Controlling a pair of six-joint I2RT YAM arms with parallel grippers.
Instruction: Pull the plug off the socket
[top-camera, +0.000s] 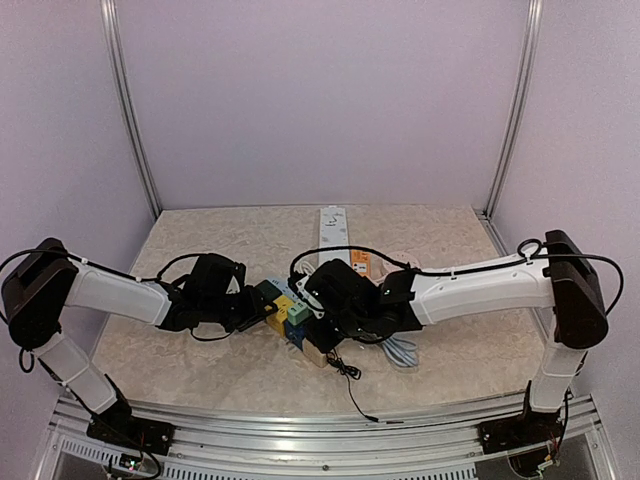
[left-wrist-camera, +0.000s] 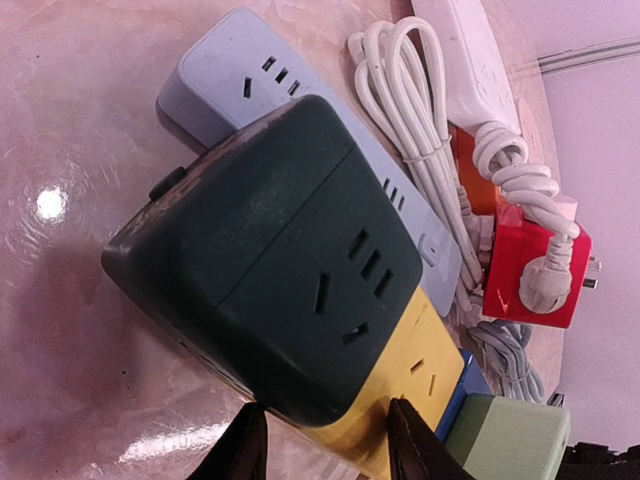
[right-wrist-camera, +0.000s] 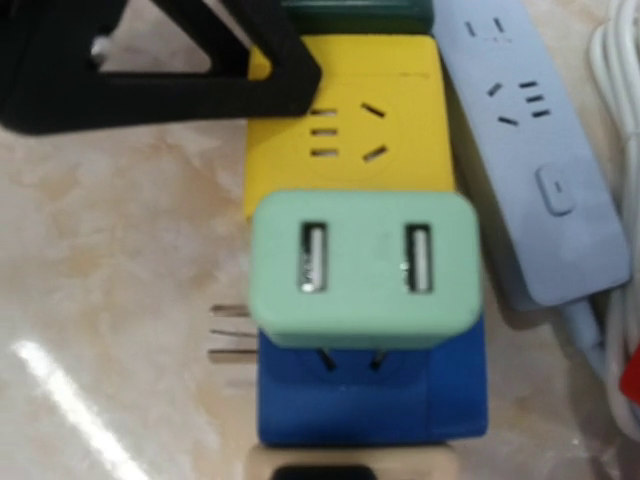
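While the left gripper (left-wrist-camera: 325, 440) clamps the yellow block (right-wrist-camera: 350, 130), a black finger (left-wrist-camera: 245, 455) pressed to each side, the plug (right-wrist-camera: 365, 268) sits on the blue block (right-wrist-camera: 370, 405) just next in the row. It is mint green, with two USB ports facing up, and two dark slots in the blue face show at its near edge. Three bare metal prongs (right-wrist-camera: 230, 333) stick out to the left at that seam; whose they are I cannot tell. The row runs dark green block (left-wrist-camera: 270, 250), yellow, blue, then a beige block (right-wrist-camera: 345, 465), all touching, lying on the marbled table (top-camera: 200, 360). The right gripper (top-camera: 312, 305) hangs right over the plug with its jaws drawn together. Its fingers do not show in the wrist view, so whether they pinch the plug cannot be told. A grey strip (right-wrist-camera: 530, 160) lies just beside the row. Beyond it lie white cables (left-wrist-camera: 420, 110), a red block (left-wrist-camera: 530, 275) and a white strip (top-camera: 332, 232).
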